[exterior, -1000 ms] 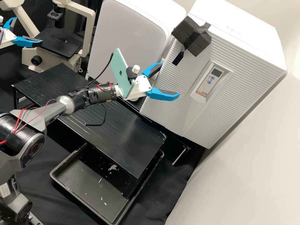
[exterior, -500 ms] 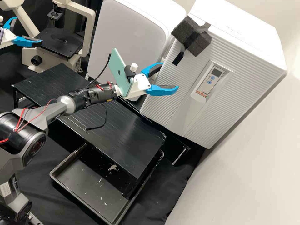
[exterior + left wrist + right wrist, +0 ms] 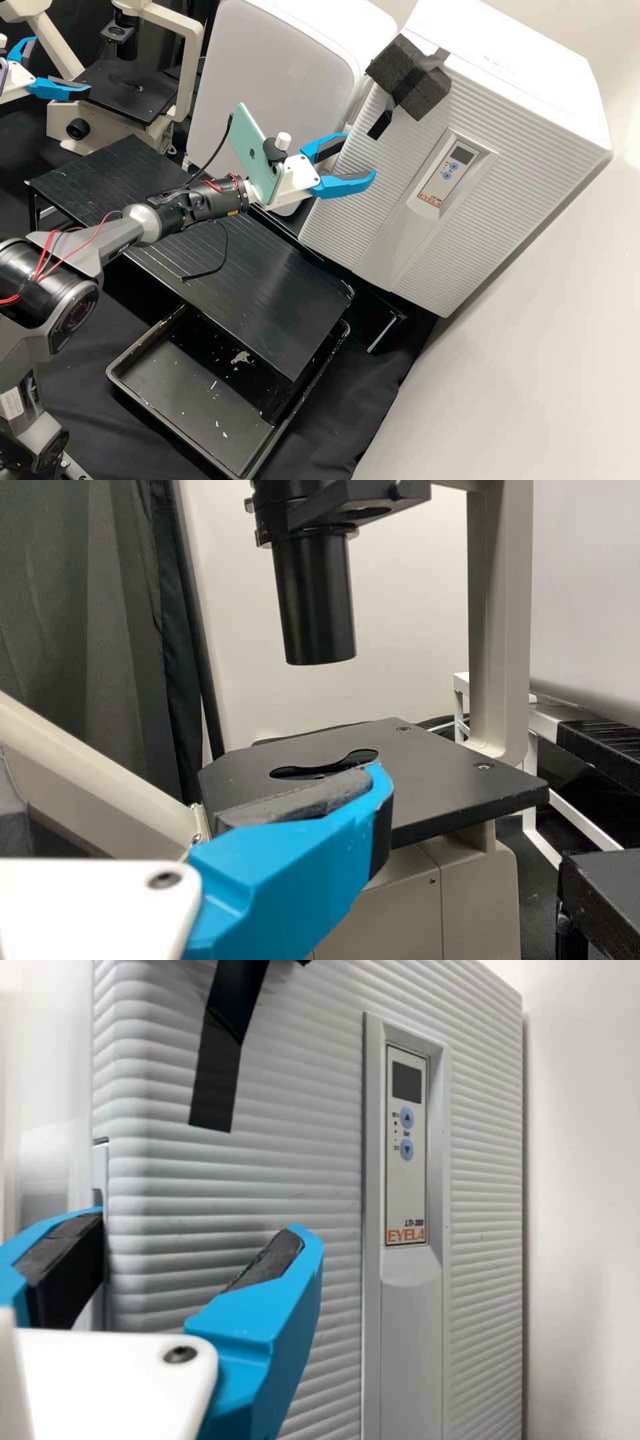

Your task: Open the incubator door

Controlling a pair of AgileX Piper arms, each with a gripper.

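Observation:
In the high view my right gripper (image 3: 360, 155) is open at the left edge of the white incubator (image 3: 520, 120), whose ribbed door (image 3: 347, 220) stands closed. The right wrist view has this right gripper (image 3: 205, 1225) with one finger beside the door's side edge and the other in front of the ribbed door (image 3: 270, 1160); whether either touches cannot be told. Black foam (image 3: 410, 77) is taped on the door's upper corner. Far off at the high view's upper left, my left gripper (image 3: 61, 65) stands open by the microscope; one finger of the left gripper (image 3: 310, 850) shows in the left wrist view.
A second white cabinet (image 3: 267, 73) stands beside the incubator. The microscope stage (image 3: 127, 87) lies near the left gripper. A black rack (image 3: 267, 287) is below the right arm, over a black tray (image 3: 120, 383). A pale wall (image 3: 533, 333) flanks the incubator.
My right gripper has shifted slightly left and up in the high view, and its fingertips have come closer together there. The left gripper has stayed still.

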